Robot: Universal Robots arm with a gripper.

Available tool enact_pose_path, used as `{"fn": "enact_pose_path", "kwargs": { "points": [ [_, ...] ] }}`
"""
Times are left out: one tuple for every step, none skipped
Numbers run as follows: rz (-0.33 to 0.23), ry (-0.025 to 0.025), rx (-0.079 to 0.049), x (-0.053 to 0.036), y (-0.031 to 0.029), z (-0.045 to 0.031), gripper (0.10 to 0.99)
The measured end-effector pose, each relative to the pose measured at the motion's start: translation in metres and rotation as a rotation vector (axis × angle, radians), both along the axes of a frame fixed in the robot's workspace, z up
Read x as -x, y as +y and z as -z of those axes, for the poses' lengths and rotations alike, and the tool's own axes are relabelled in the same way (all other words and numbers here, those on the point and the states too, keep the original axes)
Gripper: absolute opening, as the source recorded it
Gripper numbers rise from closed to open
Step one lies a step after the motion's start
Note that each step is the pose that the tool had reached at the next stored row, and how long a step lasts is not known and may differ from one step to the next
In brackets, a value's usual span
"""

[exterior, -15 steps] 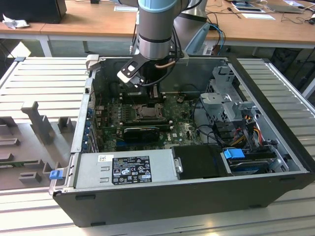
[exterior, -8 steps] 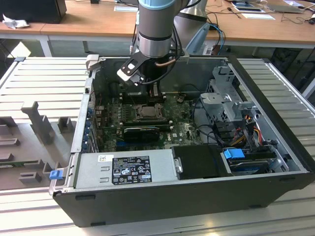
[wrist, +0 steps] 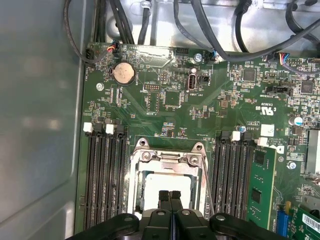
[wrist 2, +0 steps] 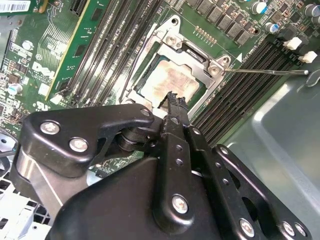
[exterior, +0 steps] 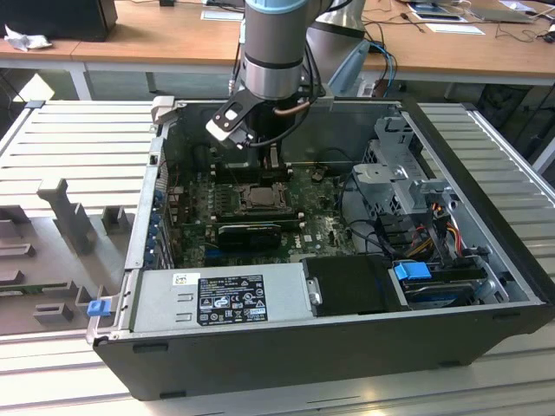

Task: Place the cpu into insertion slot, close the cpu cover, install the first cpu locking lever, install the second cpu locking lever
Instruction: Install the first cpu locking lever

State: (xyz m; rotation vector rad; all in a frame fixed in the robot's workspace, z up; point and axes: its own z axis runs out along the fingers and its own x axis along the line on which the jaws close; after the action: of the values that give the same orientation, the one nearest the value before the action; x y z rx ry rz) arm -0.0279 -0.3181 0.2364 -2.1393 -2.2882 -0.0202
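Note:
The insertion slot [exterior: 258, 198] sits mid-board inside the open computer case. In both wrist views the cpu [wrist 2: 172, 80] [wrist: 160, 189] lies in it, pale metal top showing through the window of the cpu cover [wrist 2: 197, 60] [wrist: 167, 156], which lies flat around it. A thin locking lever [wrist 2: 265, 71] sticks out from one socket corner over the memory slots; a second one runs along the socket's other side [wrist: 206, 175]. My gripper [exterior: 260, 152] [wrist 2: 172, 97] [wrist: 170, 195] is shut with nothing between its fingers, tips at the cpu's edge. Whether they touch, I cannot tell.
Black memory slots [wrist: 105, 175] flank the socket on both sides. A green card [wrist: 262, 185] stands upright beside them. A grey power-supply box [exterior: 217, 299], a long black card [exterior: 250, 232], a metal drive cage [exterior: 399, 173] and cables [wrist: 225, 30] crowd the case; the case wall [wrist: 40, 125] is close.

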Motion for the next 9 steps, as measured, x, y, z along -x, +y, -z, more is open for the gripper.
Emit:
{"fn": "enact_pose_path", "kwargs": {
  "points": [
    [0.0, 0.0, 0.0, 0.0, 0.0, -0.0006, 0.106],
    [0.0, 0.0, 0.0, 0.0, 0.0, -0.0012, 0.106],
    [0.001, 0.0, 0.0, 0.0, 0.0, -0.0015, 0.106],
    [0.001, 0.0, 0.0, 0.0, 0.0, -0.0021, 0.106],
    [0.001, 0.0, 0.0, 0.0, 0.0, -0.0026, 0.106],
    [0.001, 0.0, 0.0, 0.0, 0.0, -0.003, 0.106],
    [0.002, 0.0, 0.0, 0.0, 0.0, -0.0036, 0.106],
    [0.002, 0.0, 0.0, 0.0, 0.0, -0.0039, 0.106],
    [0.002, 0.0, 0.0, 0.0, 0.0, -0.0045, 0.106]
  ]
}}
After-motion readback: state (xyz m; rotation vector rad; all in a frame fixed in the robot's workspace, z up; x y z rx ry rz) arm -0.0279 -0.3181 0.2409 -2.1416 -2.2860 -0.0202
